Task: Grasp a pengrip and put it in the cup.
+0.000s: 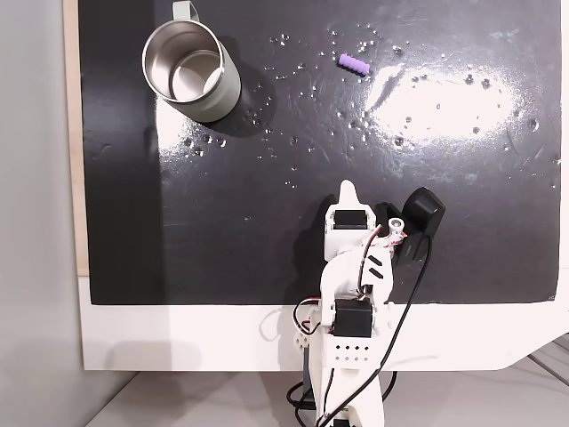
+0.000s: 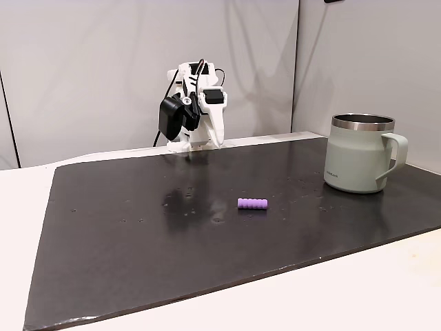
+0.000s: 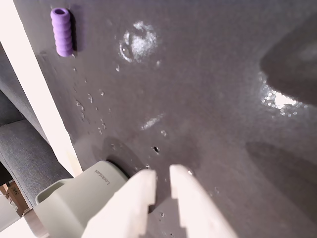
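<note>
Gripper [image 3: 161, 179]: fingers nearly together, slim gap, holding nothing, parked at the mat's near edge | pengrip [image 1: 353, 63]: lying flat at 12 o'clock from the arm in a fixed view, well apart | cup [image 1: 190, 73]: upright at 10 o'clock | risk: small ribbed cylinder may roll or squirt from the fingers; wet-looking mat [image 1: 444, 231] aggravates slipping.

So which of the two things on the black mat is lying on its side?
The small purple pengrip. It lies flat on the mat, while the green cup stands upright, mouth up.
</note>
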Controlling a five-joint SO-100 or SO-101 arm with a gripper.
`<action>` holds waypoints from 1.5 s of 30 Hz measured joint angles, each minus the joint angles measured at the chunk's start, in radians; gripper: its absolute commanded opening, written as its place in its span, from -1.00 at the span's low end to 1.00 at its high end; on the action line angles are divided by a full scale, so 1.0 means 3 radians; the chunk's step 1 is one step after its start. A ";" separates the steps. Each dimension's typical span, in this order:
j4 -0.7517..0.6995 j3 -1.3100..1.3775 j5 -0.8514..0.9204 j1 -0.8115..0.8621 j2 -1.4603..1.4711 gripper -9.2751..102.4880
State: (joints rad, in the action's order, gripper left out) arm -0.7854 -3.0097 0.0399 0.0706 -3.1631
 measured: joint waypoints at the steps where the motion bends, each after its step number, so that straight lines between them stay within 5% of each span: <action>1: 0.0000 0.0000 0.0000 0.0000 0.0000 -0.84; 29: 0.0000 0.0056 0.0000 0.0010 0.0000 -0.84; 45: -0.0005 0.1999 -0.0061 0.0005 0.1846 -0.84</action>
State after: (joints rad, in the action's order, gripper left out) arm -0.7869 -2.4099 0.0215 0.0721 -2.6093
